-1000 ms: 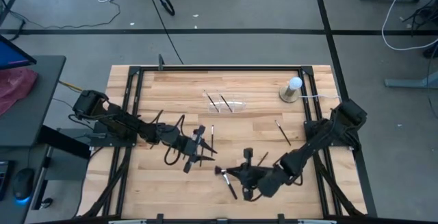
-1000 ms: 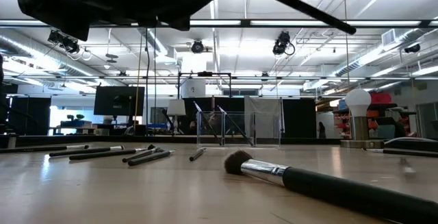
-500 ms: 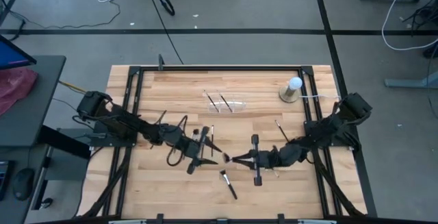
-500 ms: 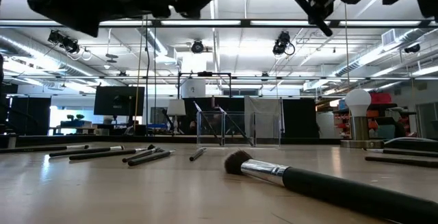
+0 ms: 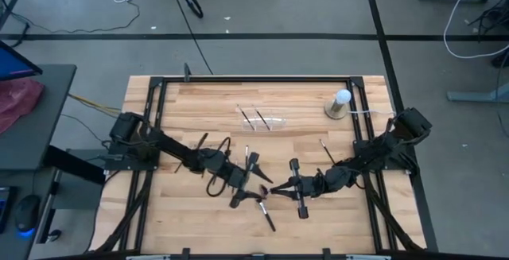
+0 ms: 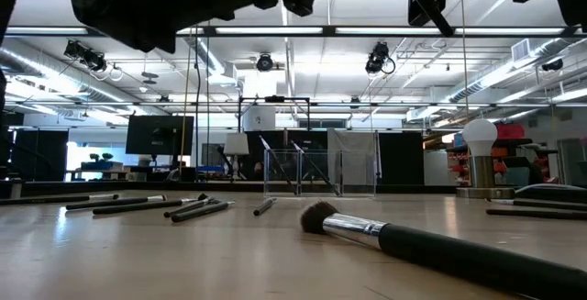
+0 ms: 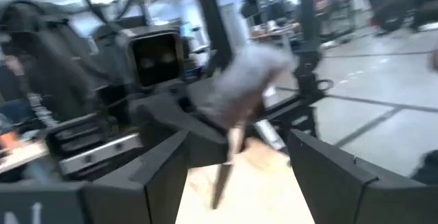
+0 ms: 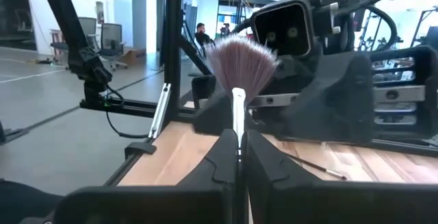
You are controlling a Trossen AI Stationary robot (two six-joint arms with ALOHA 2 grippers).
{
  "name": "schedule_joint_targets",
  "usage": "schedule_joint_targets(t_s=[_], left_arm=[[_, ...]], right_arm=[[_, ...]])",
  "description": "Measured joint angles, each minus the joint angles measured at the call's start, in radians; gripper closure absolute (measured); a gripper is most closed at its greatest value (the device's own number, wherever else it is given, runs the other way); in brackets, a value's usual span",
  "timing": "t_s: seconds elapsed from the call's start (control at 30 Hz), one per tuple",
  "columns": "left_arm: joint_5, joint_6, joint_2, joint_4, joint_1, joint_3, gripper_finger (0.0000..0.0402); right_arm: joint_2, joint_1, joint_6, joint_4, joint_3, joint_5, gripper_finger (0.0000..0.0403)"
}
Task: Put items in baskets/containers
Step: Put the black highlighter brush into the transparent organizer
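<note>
Brushes lie scattered over the wooden bench [image 5: 199, 109], and both arms meet near its front middle. From above, the right end effector [image 5: 273, 188] points toward the left arm and is clamped on a fan brush [image 8: 240, 63]; the right wrist view shows its two dark fingers [image 8: 222, 157] pressed together on the brush's silver ferrule, with the pinkish-brown bristles spread out beyond the tips. The left end effector [image 5: 256, 190] faces it almost tip to tip, its fingers spread wide; in the left wrist view the blurred fan of bristles sits between and beyond those parted fingers [image 7: 161, 176], and I cannot tell whether they touch it. Just in front of the two end effectors a larger brush [image 5: 264, 212] lies flat on the wood, and the low view shows it close up as a fluffy head, silver ferrule and thick dark handle. Another thin brush [image 5: 246, 158] lies a little behind the left end effector, and one more [image 5: 328, 153] lies on the right side of the bench near the right arm. The clear organiser tray [image 5: 263, 121] stands toward the far middle of the bench with two brushes leaning in it. Near the far right corner stands a white ball on a tan round base [image 5: 339, 104].
</note>
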Motion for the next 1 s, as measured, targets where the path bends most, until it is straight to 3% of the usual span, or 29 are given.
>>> schedule_joint_targets(t_s=[0.3,0.6,0.7,0.87,1.0], left_arm=[[0.027,-0.024,0.006,-0.018,-0.001,0.046,0.0204],[0.045,-0.024,0.006,-0.025,-0.001,0.047,0.0351],[0.05,-0.031,0.006,-0.064,0.0,0.047,0.0389],[-0.056,-0.089,0.005,-0.137,0.0,0.046,0.0387],[-0.147,-0.14,-0.019,-0.243,0.004,0.046,0.0393]], right_arm=[[0.0,-0.001,0.0,0.005,0.0,0.0,0.0392],[0.0,-0.003,0.048,-0.038,0.0,-0.003,0.0385],[0.0,-0.003,0.088,-0.102,0.0,0.009,0.0367],[0.0,-0.002,0.222,-0.23,0.0,0.166,0.0312],[-0.02,-0.004,0.292,-0.38,0.0,0.217,0.0252]])
